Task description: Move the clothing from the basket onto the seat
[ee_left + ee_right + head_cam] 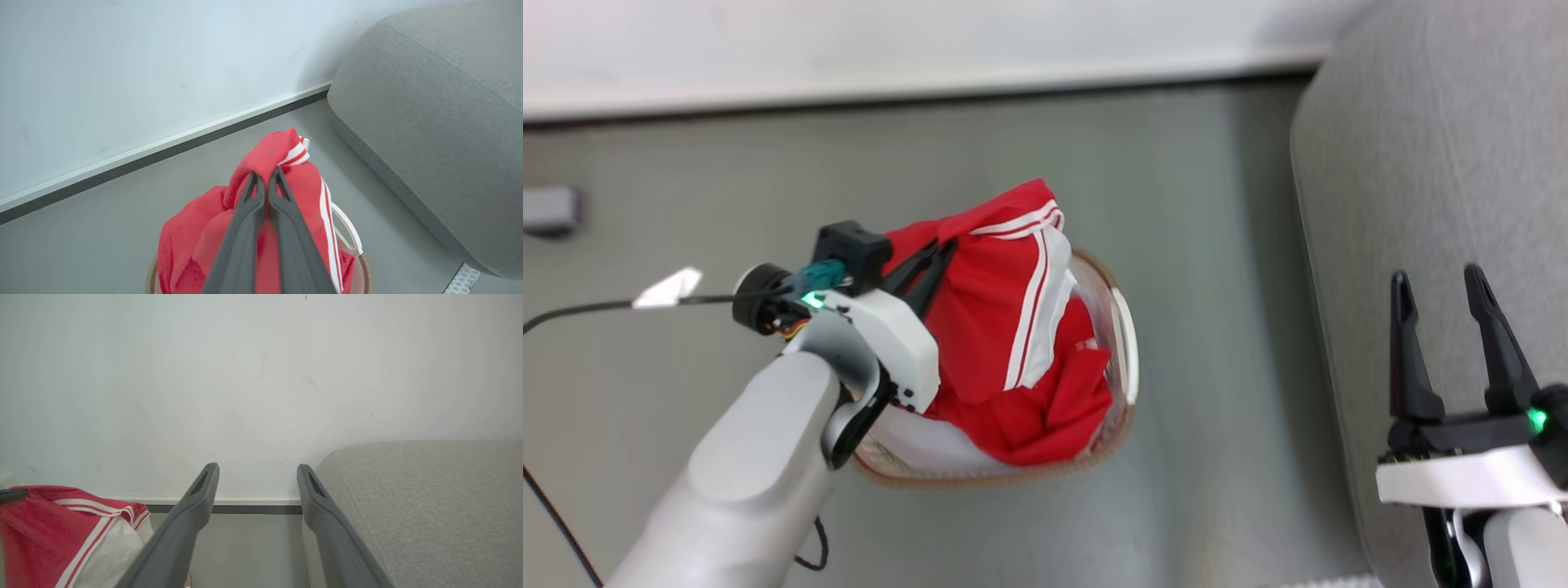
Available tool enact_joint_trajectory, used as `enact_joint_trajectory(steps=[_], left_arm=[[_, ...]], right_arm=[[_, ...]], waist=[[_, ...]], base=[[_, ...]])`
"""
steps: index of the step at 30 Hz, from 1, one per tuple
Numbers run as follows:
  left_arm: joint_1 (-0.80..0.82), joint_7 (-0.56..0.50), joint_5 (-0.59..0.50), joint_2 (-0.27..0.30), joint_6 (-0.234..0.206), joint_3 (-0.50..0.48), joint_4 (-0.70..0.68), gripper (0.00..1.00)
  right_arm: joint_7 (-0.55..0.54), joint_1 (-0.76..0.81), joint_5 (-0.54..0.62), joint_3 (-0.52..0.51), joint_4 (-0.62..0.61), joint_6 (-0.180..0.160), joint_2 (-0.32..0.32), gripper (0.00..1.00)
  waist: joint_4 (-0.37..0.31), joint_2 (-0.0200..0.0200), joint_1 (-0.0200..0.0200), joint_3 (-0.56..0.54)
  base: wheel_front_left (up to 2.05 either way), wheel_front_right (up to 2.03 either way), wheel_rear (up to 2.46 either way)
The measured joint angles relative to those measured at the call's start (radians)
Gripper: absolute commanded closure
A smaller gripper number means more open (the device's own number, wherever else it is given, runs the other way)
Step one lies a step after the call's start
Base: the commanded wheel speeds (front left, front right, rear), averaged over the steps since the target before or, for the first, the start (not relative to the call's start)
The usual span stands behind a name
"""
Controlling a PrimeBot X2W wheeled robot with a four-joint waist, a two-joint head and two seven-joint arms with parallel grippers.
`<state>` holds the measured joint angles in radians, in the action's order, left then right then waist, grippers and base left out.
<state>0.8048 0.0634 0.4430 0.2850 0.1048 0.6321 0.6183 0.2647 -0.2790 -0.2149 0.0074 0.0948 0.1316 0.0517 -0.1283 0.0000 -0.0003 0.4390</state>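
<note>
Most of basket (1131,343) behind clothing (988,327), L arm (752,465)

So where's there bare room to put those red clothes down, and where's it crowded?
The grey seat has a bare top, bordered by the wall behind. The floor strip between basket and seat is bare too. The basket is crowded with red clothing, pinched by the left claw; the right claw hangs open beside the seat.

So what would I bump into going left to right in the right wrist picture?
The red clothing, then the right gripper with its fingers spread apart, then the grey seat.
</note>
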Motion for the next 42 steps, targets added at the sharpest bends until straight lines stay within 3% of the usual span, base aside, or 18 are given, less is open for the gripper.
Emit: enact_joint_trajectory(steps=[12, 24, 36, 42], left_arm=[[-0.185, -0.022, 0.058, 0.083, -0.134, -0.077, -0.324, 1.0], [-0.465, 0.043, 0.101, 0.157, -0.249, -0.145, -0.459, 1.0], [-0.618, 0.043, 0.139, 0.218, -0.3, -0.18, -0.565, 1.0], [-0.624, 0.012, 0.139, 0.242, -0.302, -0.172, -0.635, 1.0]], right_arm=[[0.0, 0.095, 0.003, -0.024, 0.015, 0.0, 0.019, 0.0], [0.0, 0.214, 0.007, 0.003, 0.063, 0.0, 0.05, 0.0], [0.0, 0.266, 0.005, 0.06, 0.083, 0.0, 0.054, 0.0], [0.0, 0.249, -0.04, 0.189, 0.064, 0.0, 0.091, 0.0]], waist=[[0.063, 0.0001, 0.0, -0.206], [0.103, 0.0001, 0.0, -0.383], [0.123, -0.0001, 0.0001, -0.463], [0.119, 0.0, 0.0002, -0.459]], base=[[0.0, 0.0, 0.0], [0.0, 0.0, 0.0], [0.0, 0.0, 0.0], [0.0, 0.0, 0.0]])
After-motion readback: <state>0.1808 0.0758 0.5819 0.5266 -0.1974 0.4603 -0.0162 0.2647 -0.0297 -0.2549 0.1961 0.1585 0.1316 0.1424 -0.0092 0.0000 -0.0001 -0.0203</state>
